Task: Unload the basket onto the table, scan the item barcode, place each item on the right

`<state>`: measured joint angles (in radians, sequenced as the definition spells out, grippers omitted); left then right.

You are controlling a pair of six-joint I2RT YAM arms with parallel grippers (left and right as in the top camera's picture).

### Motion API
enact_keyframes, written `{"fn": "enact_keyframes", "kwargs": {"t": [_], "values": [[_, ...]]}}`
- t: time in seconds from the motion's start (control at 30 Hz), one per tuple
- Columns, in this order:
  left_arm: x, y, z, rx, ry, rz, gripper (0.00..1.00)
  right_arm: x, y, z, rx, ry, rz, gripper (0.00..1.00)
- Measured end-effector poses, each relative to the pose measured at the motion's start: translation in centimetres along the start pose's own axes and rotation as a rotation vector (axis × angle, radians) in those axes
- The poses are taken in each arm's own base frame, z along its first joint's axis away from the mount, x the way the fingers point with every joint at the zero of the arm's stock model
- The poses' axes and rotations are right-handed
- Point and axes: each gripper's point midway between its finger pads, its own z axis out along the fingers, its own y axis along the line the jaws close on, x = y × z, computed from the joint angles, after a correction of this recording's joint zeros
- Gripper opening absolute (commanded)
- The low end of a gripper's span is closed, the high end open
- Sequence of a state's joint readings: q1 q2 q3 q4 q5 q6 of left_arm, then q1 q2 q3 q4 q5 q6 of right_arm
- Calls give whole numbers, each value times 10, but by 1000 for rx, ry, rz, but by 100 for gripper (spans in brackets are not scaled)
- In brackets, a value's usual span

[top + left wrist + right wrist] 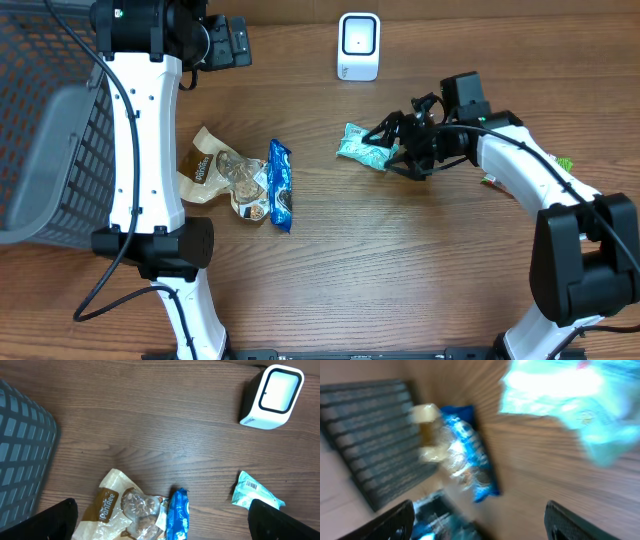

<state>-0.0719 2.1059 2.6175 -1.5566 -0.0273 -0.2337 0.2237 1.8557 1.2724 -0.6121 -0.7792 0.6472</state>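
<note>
Brown wood-grain counter (400, 260) fills the overhead view, with a white rounded-square barcode scanner (358, 45) standing near its far edge. Below and just to the right of the scanner, well apart from it, a mint-green crinkled plastic packet (360, 148) lies flat on the counter. The right gripper (390, 153) sits at the packet's right end, and from here it is hard to tell whether it touches. The left gripper (235, 42) hangs near the far edge, left of the scanner. A grey plastic mesh basket (45, 150) stands at the left side. Between the basket and the packet lie a tan and clear cookie bag (215, 170) and, touching its right side, a blue foil snack wrapper (281, 186). In the left wrist view the two dark fingers (47, 520) stand at the bottom corners, spread wide with nothing between them. The scanner is at the upper right, and the mint packet lies at the lower right with a small barcode label facing up. The cookie bag and blue wrapper are at the bottom centre, and the basket is on the left. The right wrist view is blurred. Its fingers (392, 522) are far apart at the bottom corners, gripping nothing, and the mint packet lies beyond them at the upper right on the counter, with the blue wrapper, the bag and the basket to the left
</note>
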Motion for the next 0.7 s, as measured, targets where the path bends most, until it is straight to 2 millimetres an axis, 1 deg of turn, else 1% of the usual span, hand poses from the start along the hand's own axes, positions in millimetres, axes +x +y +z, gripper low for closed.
{"fn": "enact_keyframes", "kwargs": {"t": [0.07,0.1,0.13,0.2,0.3,0.33,0.43,0.5,0.57,0.7], "values": [[0,0,0,0,0,0,100,-2,-4,0,102,-33,-44,83],[0,0,0,0,0,0,100,-3,-2,0,151,-52,-73,84],[0,0,0,0,0,0,100,-4,3,0,192,-73,-109,84],[0,0,0,0,0,0,100,-6,18,5,250,-128,-161,91],[0,0,0,0,0,0,100,-4,35,15,280,-197,-152,91],[0,0,0,0,0,0,100,-2,38,19,288,-217,-135,91],[0,0,0,0,0,0,100,-6,43,26,290,-281,-62,78],[0,0,0,0,0,0,100,-13,44,28,286,-337,-1,74],[0,0,0,0,0,0,100,-20,39,29,296,-383,65,71],[0,0,0,0,0,0,100,-31,20,40,338,-448,168,70]]}}
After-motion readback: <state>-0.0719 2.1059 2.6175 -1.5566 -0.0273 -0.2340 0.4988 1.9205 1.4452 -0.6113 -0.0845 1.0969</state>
